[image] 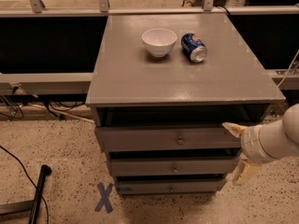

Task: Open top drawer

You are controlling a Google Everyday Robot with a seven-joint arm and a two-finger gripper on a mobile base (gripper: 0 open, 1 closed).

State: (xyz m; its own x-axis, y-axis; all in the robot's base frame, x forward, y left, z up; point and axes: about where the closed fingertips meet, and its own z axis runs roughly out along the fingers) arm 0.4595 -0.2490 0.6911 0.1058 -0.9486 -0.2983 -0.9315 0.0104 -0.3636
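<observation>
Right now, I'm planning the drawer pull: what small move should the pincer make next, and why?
Probably slide the pincer left to the knob of the top drawer. The pincer hangs open at that drawer's right end, with the knob off to its left and nothing gripped.
</observation>
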